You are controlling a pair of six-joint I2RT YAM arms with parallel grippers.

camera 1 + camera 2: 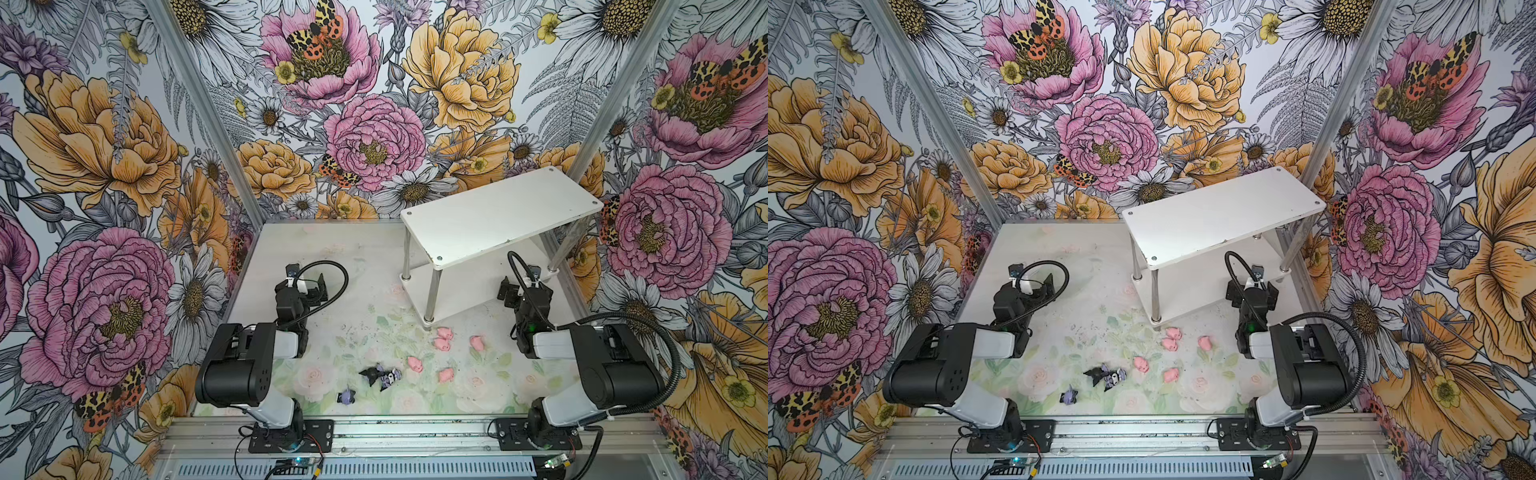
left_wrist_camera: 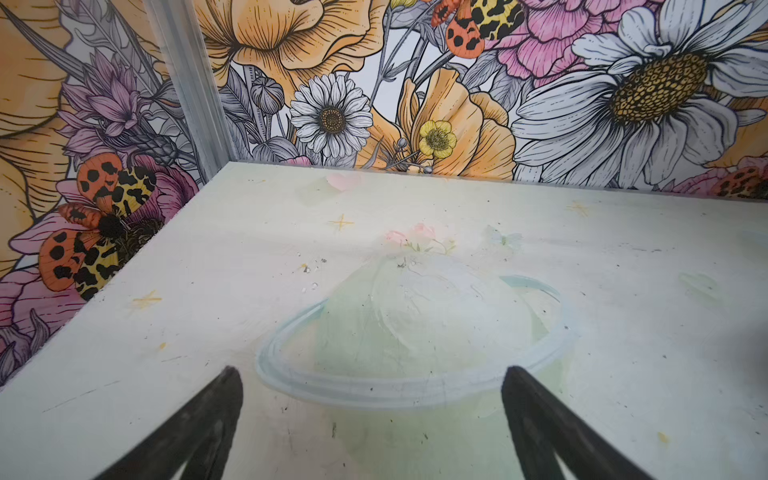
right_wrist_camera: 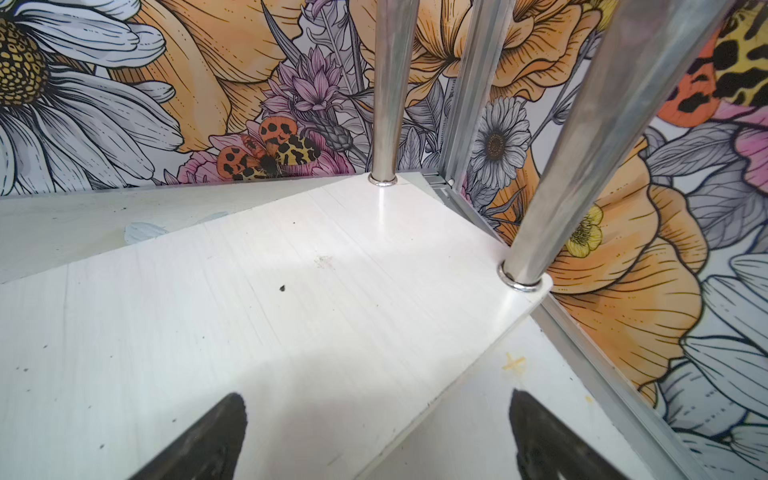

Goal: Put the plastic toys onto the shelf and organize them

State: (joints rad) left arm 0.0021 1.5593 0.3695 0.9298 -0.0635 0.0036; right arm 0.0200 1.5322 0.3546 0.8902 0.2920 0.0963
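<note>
You are at the very start, as I judge it: both tiers of the shelf [image 1: 498, 216] are bare and none of the toys is on it yet. The five pink pigs [image 1: 444, 332] lie scattered on the table [image 1: 332, 257] just off the shelf's front corner post, two of them close enough that I cannot tell whether they touch. The three black-and-lavender figures [image 1: 390, 377] lie farther from the shelf, beyond the pigs, two huddled together and one apart. Your right gripper [image 3: 376, 395] hangs wide and empty across the edge of the shelf's lower tier, pointed away from the toys. Your left gripper [image 2: 372, 372], equally wide and empty, hovers over bare table well apart from the shelf. The first pick is the step in hand. Draw the right arm back from the shelf to a lone pig and centre the jaws carefully, since each toy is smaller than the gripper and a neighbour is easily nudged.
</note>
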